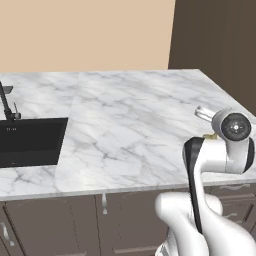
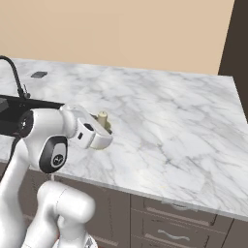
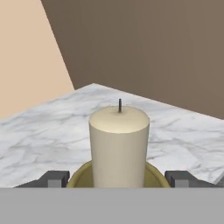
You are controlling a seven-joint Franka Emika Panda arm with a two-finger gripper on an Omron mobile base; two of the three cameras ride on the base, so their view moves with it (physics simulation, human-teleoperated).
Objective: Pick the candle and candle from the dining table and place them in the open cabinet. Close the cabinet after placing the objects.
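Note:
A cream candle (image 3: 119, 146) with a short dark wick stands upright in a round olive dish (image 3: 155, 177) on the white marble top (image 3: 43, 135). My gripper (image 3: 117, 179) is open, with one dark finger tip (image 3: 54, 178) on each side of the dish, close to its rim. In the right base view the candle (image 2: 102, 117) pokes up just behind my white hand, near the marble top's (image 2: 169, 121) front edge. A sliver of the dish (image 1: 209, 135) peeks out beside the wrist in the left base view. The open cabinet is out of view.
A black sink (image 1: 30, 140) with a dark faucet (image 1: 7, 104) is set into the marble at the left. A tall dark brown panel (image 1: 215, 35) rises at the back right. Dark drawers with silver handles (image 2: 169, 235) sit under the top.

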